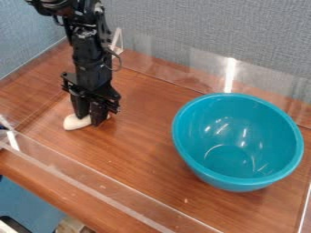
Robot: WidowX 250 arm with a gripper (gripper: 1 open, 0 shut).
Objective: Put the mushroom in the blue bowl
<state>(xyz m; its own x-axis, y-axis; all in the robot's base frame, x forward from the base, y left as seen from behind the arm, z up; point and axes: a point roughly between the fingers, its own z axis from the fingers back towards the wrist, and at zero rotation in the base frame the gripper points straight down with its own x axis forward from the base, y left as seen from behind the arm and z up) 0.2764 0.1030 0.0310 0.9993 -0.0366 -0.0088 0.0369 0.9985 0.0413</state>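
The mushroom [75, 122] lies on the wooden table at the left, and only its cream-white stem shows below the gripper. My black gripper [90, 111] points straight down over it. Its fingers [107, 106] are drawn in on either side of the mushroom, which still rests on the table. The cap is mostly hidden behind the fingers. The blue bowl [238, 141] stands upright and empty at the right, well apart from the gripper.
A clear plastic wall [183, 68] runs along the back of the wooden table [134, 155], and a low clear rim lines the front and left edges. Bare wood lies between the gripper and the bowl.
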